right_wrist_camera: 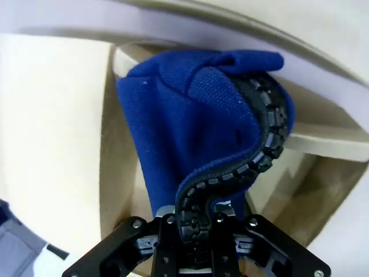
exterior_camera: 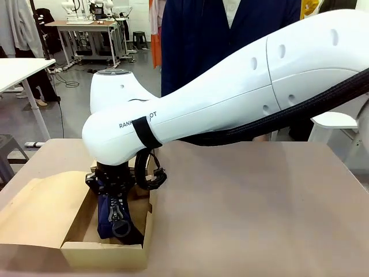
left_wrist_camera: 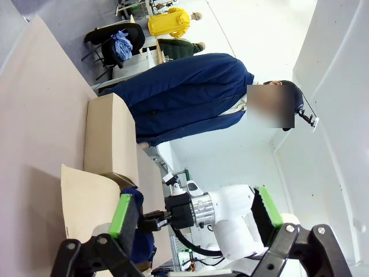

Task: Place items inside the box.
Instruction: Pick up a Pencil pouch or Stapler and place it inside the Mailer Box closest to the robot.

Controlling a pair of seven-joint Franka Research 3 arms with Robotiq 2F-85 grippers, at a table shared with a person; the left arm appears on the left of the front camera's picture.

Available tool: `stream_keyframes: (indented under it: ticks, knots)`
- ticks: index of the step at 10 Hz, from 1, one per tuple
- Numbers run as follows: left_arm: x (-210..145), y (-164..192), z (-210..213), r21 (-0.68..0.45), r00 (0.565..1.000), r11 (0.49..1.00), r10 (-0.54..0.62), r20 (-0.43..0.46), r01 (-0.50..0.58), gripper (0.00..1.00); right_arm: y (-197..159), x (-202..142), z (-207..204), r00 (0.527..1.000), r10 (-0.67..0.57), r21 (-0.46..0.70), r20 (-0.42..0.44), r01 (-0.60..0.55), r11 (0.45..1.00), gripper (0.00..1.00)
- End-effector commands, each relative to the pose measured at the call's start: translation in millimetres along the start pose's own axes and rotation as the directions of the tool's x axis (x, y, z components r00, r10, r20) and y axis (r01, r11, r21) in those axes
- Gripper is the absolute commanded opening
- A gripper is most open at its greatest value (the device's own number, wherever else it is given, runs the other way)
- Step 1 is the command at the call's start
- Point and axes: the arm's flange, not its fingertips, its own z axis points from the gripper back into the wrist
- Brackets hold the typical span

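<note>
Hanging straight below right hand point(right_wrist_camera: 193, 225): navy pouch point(right_wrist_camera: 184, 127), pinched at zipper edge, hand clamped tight on it. Long axis runs down, away from hand. Far end already inside box point(exterior_camera: 104, 253) (touching bottom or not, cannot tell). Box opening lies directly under hand, so letting go should suffice. Left hand point(left_wrist_camera: 196, 212) spread wide, empty, farther from pouch than right hand.

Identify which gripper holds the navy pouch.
The right gripper, shut on the navy pouch by its zipper edge in the box; the left gripper stands open and empty.
</note>
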Motion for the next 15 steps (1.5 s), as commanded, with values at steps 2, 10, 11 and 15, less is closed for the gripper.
stream_keyframes:
  ticks: [2,10,11,15]
  knots:
    - [-0.6,-2.0,-1.1,-0.024,1.000,1.000,-0.020,0.015,0.021,1.00,-5.3,-8.7,-3.7,0.996,0.073,0.058,0.057,-0.076,0.995,0.08]
    - [-0.6,-2.0,-1.1,-0.024,1.000,1.000,-0.020,0.015,0.021,1.00,-16.3,-45.2,31.9,0.967,0.239,0.133,0.086,-0.249,0.959,0.08]
    - [-0.6,-2.0,-1.1,-0.024,1.000,1.000,-0.020,0.015,0.021,1.00,-16.9,-46.9,32.4,0.954,0.282,0.161,0.102,-0.295,0.942,0.08]
    - [-0.6,-2.0,-1.1,-0.024,1.000,1.000,-0.020,0.015,0.021,1.00,-34.6,-55.3,48.2,0.937,0.295,0.263,0.186,-0.337,0.904,0.08]
